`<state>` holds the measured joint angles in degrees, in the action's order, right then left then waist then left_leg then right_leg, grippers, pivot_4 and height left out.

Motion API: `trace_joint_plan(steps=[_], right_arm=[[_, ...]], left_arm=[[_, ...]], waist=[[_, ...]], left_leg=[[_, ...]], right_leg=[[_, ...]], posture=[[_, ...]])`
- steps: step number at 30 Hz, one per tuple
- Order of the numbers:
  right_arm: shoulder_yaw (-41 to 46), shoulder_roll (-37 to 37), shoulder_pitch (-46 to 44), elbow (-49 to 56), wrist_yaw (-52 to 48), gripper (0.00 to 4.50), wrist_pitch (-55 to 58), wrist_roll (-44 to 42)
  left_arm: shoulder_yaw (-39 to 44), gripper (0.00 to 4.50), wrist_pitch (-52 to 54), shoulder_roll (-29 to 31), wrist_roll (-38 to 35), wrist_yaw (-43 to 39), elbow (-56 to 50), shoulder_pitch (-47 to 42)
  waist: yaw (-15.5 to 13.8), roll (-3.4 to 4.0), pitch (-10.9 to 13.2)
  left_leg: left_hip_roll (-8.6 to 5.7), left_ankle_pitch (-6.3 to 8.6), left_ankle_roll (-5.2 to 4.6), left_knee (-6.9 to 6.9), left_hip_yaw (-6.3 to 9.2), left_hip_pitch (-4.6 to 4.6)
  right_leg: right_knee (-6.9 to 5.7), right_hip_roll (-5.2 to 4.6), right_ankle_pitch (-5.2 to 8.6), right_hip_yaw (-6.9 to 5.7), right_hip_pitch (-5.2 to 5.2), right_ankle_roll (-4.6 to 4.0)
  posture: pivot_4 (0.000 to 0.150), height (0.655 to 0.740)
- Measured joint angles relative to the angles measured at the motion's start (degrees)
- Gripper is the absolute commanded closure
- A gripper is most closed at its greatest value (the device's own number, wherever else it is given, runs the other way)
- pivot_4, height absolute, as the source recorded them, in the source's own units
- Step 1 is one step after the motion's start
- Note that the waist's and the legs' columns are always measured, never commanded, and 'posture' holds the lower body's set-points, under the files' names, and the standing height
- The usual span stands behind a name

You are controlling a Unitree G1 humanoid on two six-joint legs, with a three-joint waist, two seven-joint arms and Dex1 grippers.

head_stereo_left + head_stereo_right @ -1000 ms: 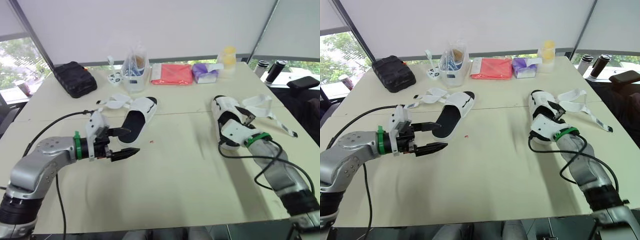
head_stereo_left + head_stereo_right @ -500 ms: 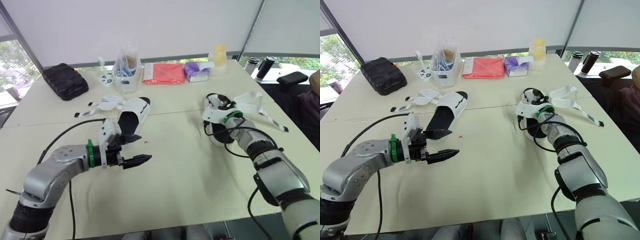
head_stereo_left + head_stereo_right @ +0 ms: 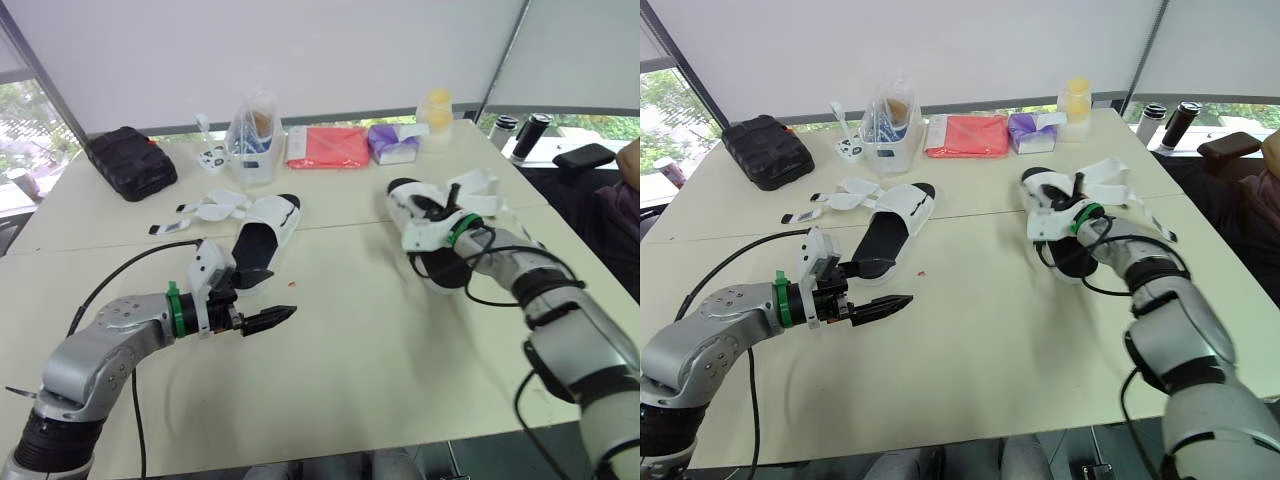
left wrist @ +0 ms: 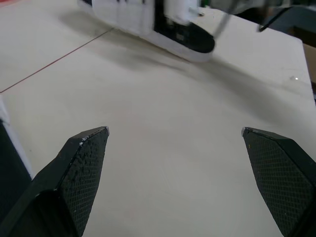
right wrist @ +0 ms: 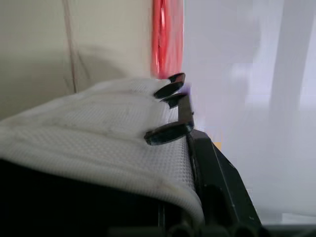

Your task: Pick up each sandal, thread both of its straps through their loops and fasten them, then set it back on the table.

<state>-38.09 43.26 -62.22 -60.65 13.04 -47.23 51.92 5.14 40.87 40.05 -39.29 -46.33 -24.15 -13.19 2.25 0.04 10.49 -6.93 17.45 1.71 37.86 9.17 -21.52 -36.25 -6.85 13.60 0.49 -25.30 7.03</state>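
Gripping the right sandal point(image 3: 1062, 262) by its white mesh upper, the right pincer point(image 3: 1076, 196) is closed on it and holds it tilted, toe end raised, at about 2 o'clock from the middle of the table point(image 3: 990, 340). Whether the heel touches the table I cannot tell. Its loose straps point(image 3: 1112, 180) hang off toward 3 o'clock. The left pincer point(image 3: 885, 285) is spread wide with nothing between its fingers, low over the table at about 8 o'clock from the middle, tips aimed toward 3 o'clock. The left sandal point(image 3: 890, 225) lies flat just past it, near 10 o'clock from the middle, with unfastened straps point(image 3: 840, 195) spread on the table toward 9 o'clock. Along the far edge, from 10 to 1 o'clock, stand a black case point(image 3: 762, 150), a clear tub point(image 3: 890, 135), a red packet point(image 3: 962, 135), a purple packet point(image 3: 1032, 130) and a yellow jar point(image 3: 1075, 98).
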Motion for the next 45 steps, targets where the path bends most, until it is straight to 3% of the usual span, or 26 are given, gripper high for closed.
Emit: trace_joint_plan(steps=[6, 15, 21, 27, 31, 37, 45], right_arm=[[-6.15, 5.82, 0.32, 8.81, 4.17, 4.47, -24.12, 8.66], [-6.16, 6.27, 1.44, 18.64, 10.63, 4.47, -37.22, 16.75], [-5.06, 4.86, 2.53, 26.35, 15.67, 4.47, -39.10, 21.78], [-9.18, 2.58, 0.77, 25.84, 24.52, 4.47, -33.40, 31.31], [-12.79, 0.83, -1.86, 23.22, 28.43, 3.04, -31.40, 34.44], [-14.40, 1.75, -2.46, 22.88, 31.70, 0.03, -30.65, 33.84], [-8.27, 14.84, 5.25, 26.83, 26.38, 0.03, -30.59, 25.84]], left_arm=[[0.24, 0.00, -0.55, 0.20, 0.22, -0.75, 1.54, -0.51], [0.24, 0.00, -0.23, -0.19, -0.14, -0.59, 0.58, 1.85], [0.28, 0.00, 0.20, -0.25, -0.64, 0.32, -0.80, 2.29], [0.12, 0.00, 0.34, -0.90, -0.84, 0.65, -0.77, 2.11], [-0.41, 0.00, 0.34, -1.92, -0.86, 0.73, -0.77, 1.48], [-1.45, 0.00, 0.35, -2.02, -0.85, 0.43, -0.74, 1.44], [-6.87, 0.00, -4.29, -1.39, 4.21, -5.40, 4.42, -0.31]], waist=[[0.25, -0.04, 0.00], [0.27, -0.07, 0.01], [0.20, -0.07, 0.01], [0.28, -0.08, 0.01], [0.28, -0.08, 0.00], [0.14, -0.10, -0.01], [-0.99, -0.12, -0.02]], left_leg=[[0.21, 0.00, 0.00, -0.10, -0.78, 0.17], [0.66, 0.01, 0.01, -0.14, -1.17, 0.26], [0.77, 0.00, 0.03, -0.10, -1.21, 0.28], [0.82, -0.04, 0.10, -0.11, -1.27, 0.33], [0.87, -0.08, 0.16, -0.15, -1.34, 0.39], [0.87, -0.08, 0.17, -0.14, -1.35, 0.41], [0.84, -0.08, 0.16, -0.13, -1.57, 0.42]], right_leg=[[-0.06, 0.17, -0.05, 0.60, -0.13, 0.08], [-0.06, 0.64, -0.20, 0.94, -0.24, -0.08], [-0.05, 0.79, -0.30, 1.00, -0.24, -0.22], [-0.05, 0.95, -0.39, 1.05, -0.25, -0.37], [-0.05, 1.00, -0.44, 1.09, -0.24, -0.45], [-0.05, 1.00, -0.45, 1.12, -0.22, -0.47], [0.02, 1.01, -0.46, 1.11, -0.15, -0.47]], posture=[[0.150, 0.7400], [0.150, 0.7400], [0.150, 0.7400], [0.150, 0.7400], [0.150, 0.7400], [0.150, 0.7400], [0.150, 0.7400]])
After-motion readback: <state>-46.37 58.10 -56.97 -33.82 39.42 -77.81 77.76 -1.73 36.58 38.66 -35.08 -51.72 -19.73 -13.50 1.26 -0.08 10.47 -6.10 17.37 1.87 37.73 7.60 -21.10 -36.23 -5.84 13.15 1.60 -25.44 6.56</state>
